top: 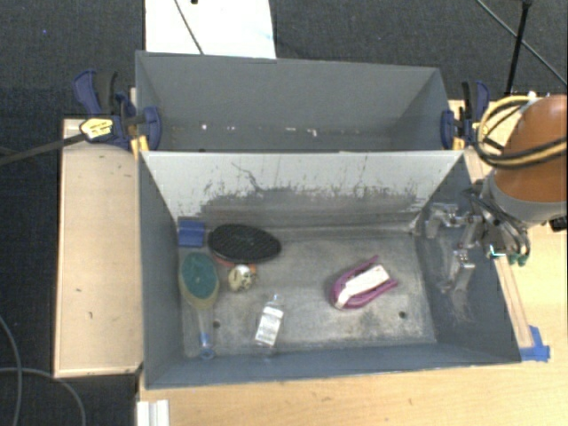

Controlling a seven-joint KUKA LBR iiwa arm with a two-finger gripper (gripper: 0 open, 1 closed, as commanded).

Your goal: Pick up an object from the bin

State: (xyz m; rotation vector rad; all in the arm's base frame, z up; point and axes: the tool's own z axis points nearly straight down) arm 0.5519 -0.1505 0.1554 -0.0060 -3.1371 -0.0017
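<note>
My gripper (450, 244) hangs over the bin's right sloping wall, fingers open with nothing between them. The loose thing nearest to it is a purple and white object (361, 285), lying flat on the bin floor to the gripper's left and a little lower in the view. A small clear packet with a white label (269, 320) lies further left near the front wall.
Along the left wall lie a black oval brush (243, 242), a small blue block (191, 232), a clear tube with a green round cap (198, 279) and a small yellowish round piece (240, 278). Bare floor lies between these and the purple object.
</note>
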